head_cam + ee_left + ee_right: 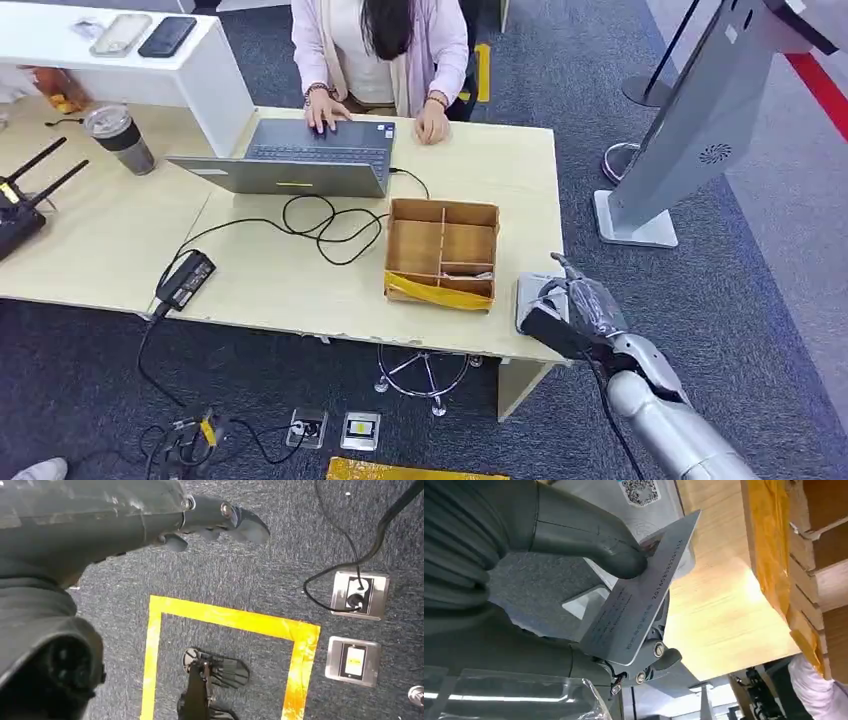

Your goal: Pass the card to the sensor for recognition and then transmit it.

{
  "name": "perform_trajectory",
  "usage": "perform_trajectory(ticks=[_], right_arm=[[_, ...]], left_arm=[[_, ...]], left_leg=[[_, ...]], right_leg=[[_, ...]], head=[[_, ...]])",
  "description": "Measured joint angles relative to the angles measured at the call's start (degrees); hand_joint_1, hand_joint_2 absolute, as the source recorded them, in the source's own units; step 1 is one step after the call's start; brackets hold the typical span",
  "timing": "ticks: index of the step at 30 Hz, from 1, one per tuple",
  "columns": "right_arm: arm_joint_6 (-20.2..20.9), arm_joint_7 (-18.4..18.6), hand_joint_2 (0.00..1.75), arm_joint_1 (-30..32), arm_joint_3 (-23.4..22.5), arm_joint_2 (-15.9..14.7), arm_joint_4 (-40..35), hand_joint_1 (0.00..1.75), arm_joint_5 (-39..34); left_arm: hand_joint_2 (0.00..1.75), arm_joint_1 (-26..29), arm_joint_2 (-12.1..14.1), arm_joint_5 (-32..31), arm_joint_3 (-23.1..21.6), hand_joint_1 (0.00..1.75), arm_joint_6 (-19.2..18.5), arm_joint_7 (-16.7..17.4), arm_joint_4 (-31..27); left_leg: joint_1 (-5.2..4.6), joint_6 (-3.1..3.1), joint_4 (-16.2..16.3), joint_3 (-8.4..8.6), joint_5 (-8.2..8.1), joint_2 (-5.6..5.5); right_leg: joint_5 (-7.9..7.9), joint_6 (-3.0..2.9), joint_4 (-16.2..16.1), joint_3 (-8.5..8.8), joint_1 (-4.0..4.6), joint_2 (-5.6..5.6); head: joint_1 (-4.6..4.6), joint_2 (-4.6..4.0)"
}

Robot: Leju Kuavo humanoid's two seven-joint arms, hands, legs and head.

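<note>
The right hand pinches the card above the sensor; lower it flat and keep it level. The left hand hangs empty, fingers apart.

Grey printed card pinched over the grey sensor.

Right hand over grey sensor at table corner, beside wooden box. Person typing on laptop.
</note>
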Motion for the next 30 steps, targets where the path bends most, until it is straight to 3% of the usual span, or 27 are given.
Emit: perform_trajectory(ticks=[16,30], right_arm=[[-0.4,-2.6,1.75,-3.3,0.3,2.2,10.3,1.75,-0.9],[-0.3,-4.3,1.75,-5.8,0.3,3.1,14.8,1.75,-1.7]], left_arm=[[0.0,0.0,0.9,-0.3,-0.8,0.0,-1.0,0.1,0.0],[0.0,0.0,0.9,0.6,-0.9,0.0,1.5,2.0,0.0]], left_leg=[[0.0,0.0,0.0,0.03,0.0,0.01],[0.0,0.0,0.0,0.07,0.0,0.02]], right_leg=[[0.0,0.0,0.0,0.01,0.0,0.02],[0.01,0.01,0.0,0.05,0.0,0.02]], head=[[-0.02,0.0],[-0.02,0.0]])
